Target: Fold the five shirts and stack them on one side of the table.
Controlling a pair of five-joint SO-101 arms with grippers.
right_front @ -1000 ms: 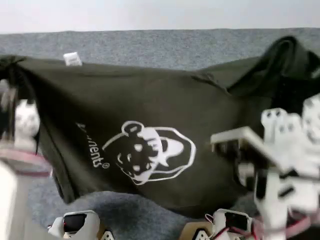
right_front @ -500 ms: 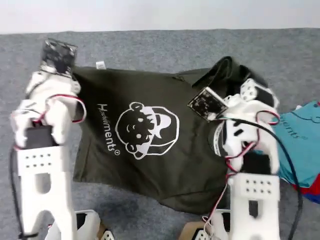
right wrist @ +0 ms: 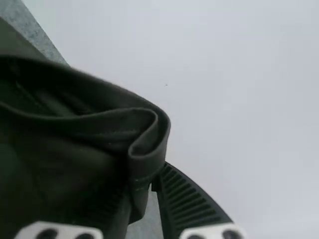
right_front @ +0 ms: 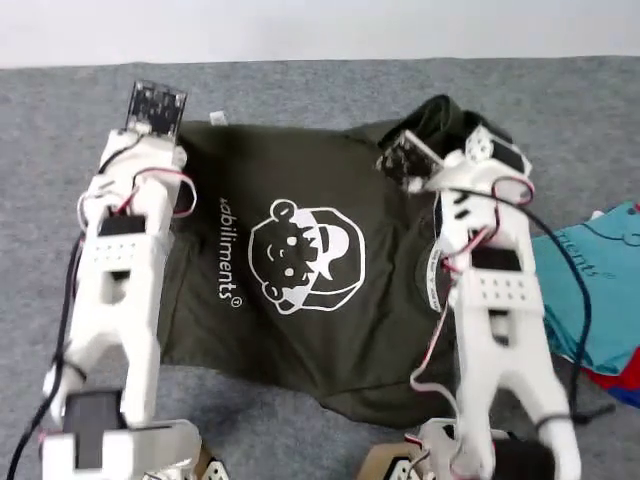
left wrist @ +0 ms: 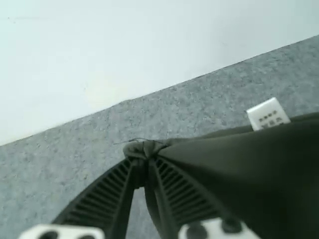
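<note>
Two shirts lay on the table (right_front: 300, 85): one green shirt (right_front: 300, 340) in the middle, its far side held up off the table, and one teal shirt (right_front: 600, 290) at the right edge with a red cloth (right_front: 622, 375) beneath it. Two arms stood over the green shirt. The left gripper (left wrist: 143, 157) was clenched on its far left corner. The right gripper (right wrist: 149, 186) was grasping a fold at its far right.

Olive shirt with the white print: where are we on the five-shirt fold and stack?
Done: nothing, no folded stack shows. In hand: the olive shirt is held stretched, far side raised, print up, with the left gripper and the right gripper each shut on fabric at its far side. Left: fold it, then the teal shirt at the table's edge, and the rest.
</note>
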